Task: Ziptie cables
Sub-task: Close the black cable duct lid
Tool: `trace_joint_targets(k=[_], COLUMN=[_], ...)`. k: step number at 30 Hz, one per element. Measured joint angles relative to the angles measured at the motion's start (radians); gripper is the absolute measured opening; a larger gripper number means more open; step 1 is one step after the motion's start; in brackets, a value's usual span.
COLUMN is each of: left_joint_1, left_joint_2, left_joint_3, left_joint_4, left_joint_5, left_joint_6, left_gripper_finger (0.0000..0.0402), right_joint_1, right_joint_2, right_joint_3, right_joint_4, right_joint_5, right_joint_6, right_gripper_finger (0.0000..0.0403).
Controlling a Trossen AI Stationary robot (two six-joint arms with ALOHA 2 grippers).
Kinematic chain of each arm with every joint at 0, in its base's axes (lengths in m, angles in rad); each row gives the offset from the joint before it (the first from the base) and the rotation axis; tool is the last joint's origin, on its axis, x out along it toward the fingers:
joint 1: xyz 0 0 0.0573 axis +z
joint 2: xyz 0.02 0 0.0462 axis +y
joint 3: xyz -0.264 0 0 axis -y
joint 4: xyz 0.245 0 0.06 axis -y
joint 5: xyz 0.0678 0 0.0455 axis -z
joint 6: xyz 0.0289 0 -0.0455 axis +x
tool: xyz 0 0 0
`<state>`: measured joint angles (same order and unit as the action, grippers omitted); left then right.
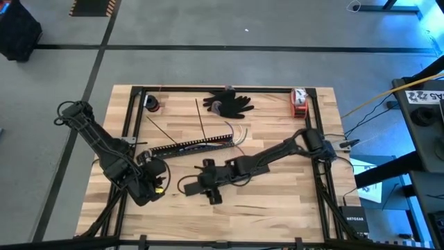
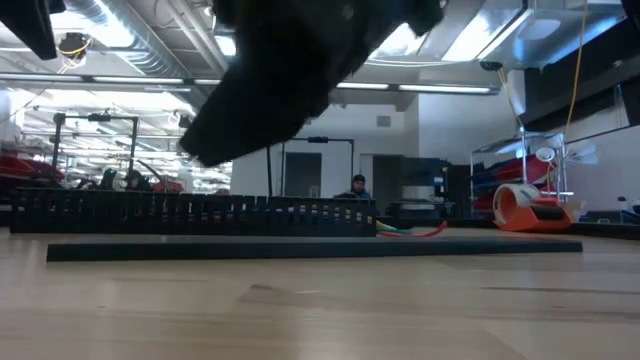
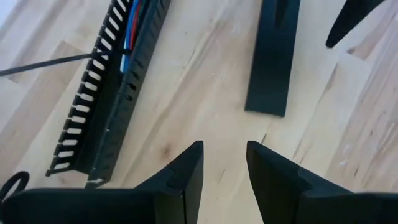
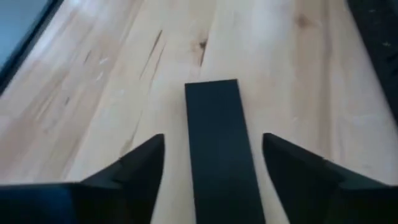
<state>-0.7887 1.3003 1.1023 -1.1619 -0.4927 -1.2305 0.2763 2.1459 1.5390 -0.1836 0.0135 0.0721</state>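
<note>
— Pale wood tabletop, and much done on it already, isn't there?

— Well along, I'd say. Start at the left: the left gripper [image 1: 154, 173] hovers high near the front of the table, its fingers [image 3: 186, 171] a little apart with nothing between them.

— And the tie itself?

— The ziptie [image 1: 200, 118] is fixed round the cables, its tail sticking out, well apart from either gripper. Its long axis runs from the far side of the table towards the near side, tilted only slightly, and its near end is held at the comb-slotted bar [image 1: 191, 145]. (A second tie sticks out slantwise to its left, also from the bar.)

— So both are looped?

— The first, as far as I can see; whether the second is too, I can't tell. Moving right, the right gripper [image 1: 208, 177] is stretched in to the middle front, jaws spread wide and straddling the flat black strip [image 4: 214, 143] without clamping it.

— The wires?

— The cables [image 1: 239, 133] run in the bar's channel and curl out of its right end, fanned apart.

— What's left, then?

— By my reckoning, not the whole job: at least the one tie is already round the bundle.
</note>
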Motion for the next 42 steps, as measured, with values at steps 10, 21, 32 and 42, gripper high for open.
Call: trace_joint_targets(k=[10,21,32,42], left_joint_1=[-0.004,-0.004,-0.003,-0.003], left_joint_2=[0.0,0.0,0.0,-0.001], left_joint_3=[0.001,0.001,0.001,0.013], left_joint_4=[0.0,0.002,0.002,-0.002], left_joint_5=[0.011,0.011,0.01,0.009], left_joint_6=[-0.001,0.001,0.017,0.036], left_gripper_finger=[0.0115,0.0115,0.0115,0.0115], right_joint_1=[-0.004,-0.01,-0.012,-0.015], right_joint_2=[0.107,0.187,0.189,0.137], right_joint_3=[0.003,0.006,0.006,0.002], right_joint_4=[0.132,0.191,0.182,0.108], right_joint_5=[-0.013,-0.019,-0.033,0.024], right_joint_6=[-0.054,-0.042,-0.102,-0.113], right_gripper_finger=[0.0328,0.0325,0.0243,0.019])
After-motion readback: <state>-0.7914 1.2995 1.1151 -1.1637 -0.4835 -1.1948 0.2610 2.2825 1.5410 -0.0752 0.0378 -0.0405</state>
